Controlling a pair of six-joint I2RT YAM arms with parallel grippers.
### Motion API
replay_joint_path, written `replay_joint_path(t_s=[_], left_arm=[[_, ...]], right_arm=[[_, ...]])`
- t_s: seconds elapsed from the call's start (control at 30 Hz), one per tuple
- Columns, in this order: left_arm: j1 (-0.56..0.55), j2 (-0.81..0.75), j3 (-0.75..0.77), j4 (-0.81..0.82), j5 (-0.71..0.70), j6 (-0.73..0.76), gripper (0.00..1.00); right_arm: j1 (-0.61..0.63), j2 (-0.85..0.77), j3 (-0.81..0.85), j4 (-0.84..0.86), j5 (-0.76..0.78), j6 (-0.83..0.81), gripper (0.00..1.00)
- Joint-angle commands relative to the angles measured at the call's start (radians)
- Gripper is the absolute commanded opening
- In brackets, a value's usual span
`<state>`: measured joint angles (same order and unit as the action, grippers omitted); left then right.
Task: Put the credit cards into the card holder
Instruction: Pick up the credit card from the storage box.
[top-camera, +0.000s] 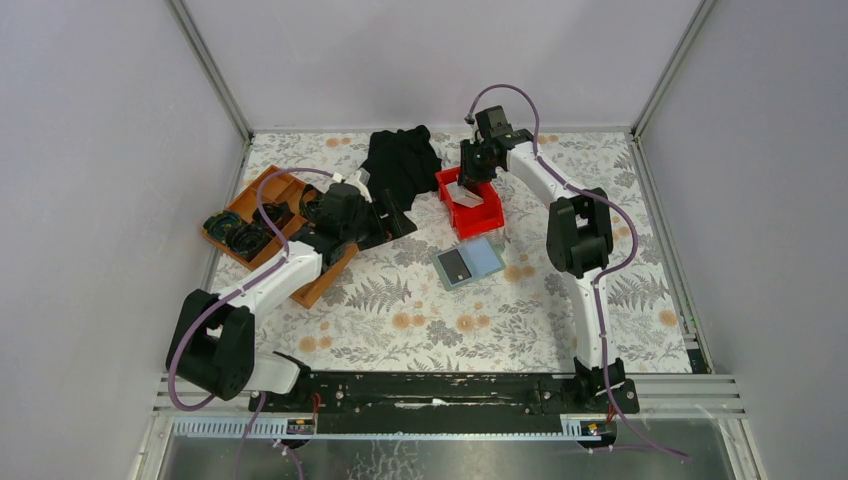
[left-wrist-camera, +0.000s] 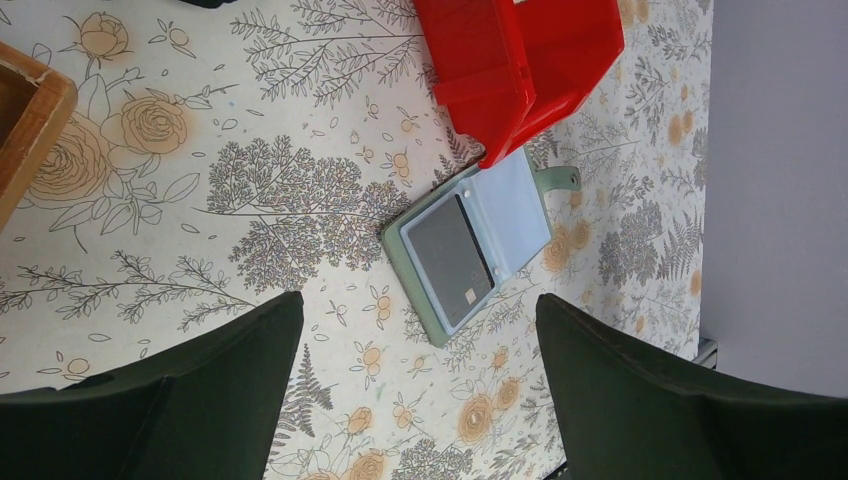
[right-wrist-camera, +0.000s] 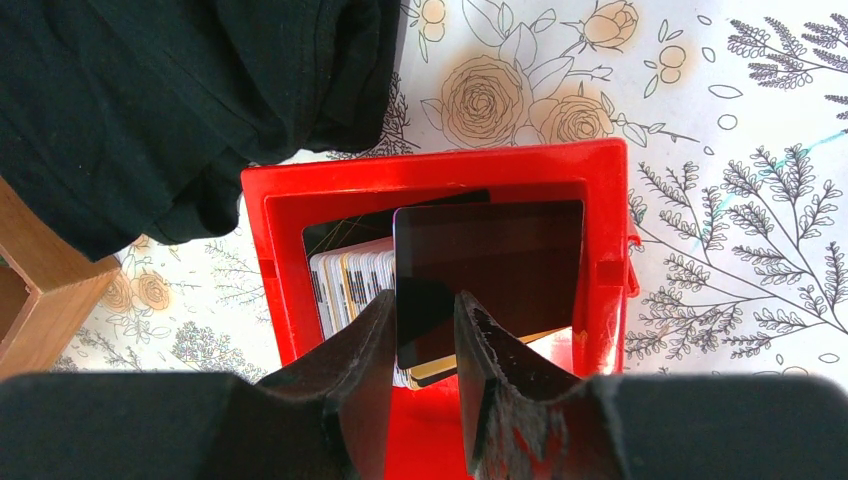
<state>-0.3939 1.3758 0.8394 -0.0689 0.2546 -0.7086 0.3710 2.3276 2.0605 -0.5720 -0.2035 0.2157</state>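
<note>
The card holder (top-camera: 468, 262) lies open on the flowered table, in front of the red bin (top-camera: 490, 215). A dark credit card (left-wrist-camera: 450, 258) sits in its left half. My right gripper (top-camera: 470, 180) hangs over the bin and is part open at the edge of another dark credit card (right-wrist-camera: 490, 270), resting on a stack of several cards (right-wrist-camera: 350, 285) standing in the bin (right-wrist-camera: 430, 170). My left gripper (left-wrist-camera: 420, 310) is open and empty, above the table left of the card holder (left-wrist-camera: 470, 245), its fingers (left-wrist-camera: 230, 370) spread wide.
A black cloth (top-camera: 400, 160) lies behind and left of the bin, and also shows in the right wrist view (right-wrist-camera: 150, 100). An orange compartment tray (top-camera: 262, 215) with dark items stands at the left. Grey walls enclose the table on three sides.
</note>
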Motion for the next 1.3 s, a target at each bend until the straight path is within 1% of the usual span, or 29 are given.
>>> replay_joint_path(t_s=[0.0, 1.27], left_arm=[[-0.010, 0.003, 0.021, 0.022, 0.013, 0.003, 0.93], [-0.034, 0.001, 0.018, 0.035, 0.006, -0.009, 0.89]], right_arm=[[0.006, -0.054, 0.026, -0.028, -0.037, 0.017, 0.33], [0.005, -0.108, 0.052, -0.055, -0.042, 0.002, 0.33]])
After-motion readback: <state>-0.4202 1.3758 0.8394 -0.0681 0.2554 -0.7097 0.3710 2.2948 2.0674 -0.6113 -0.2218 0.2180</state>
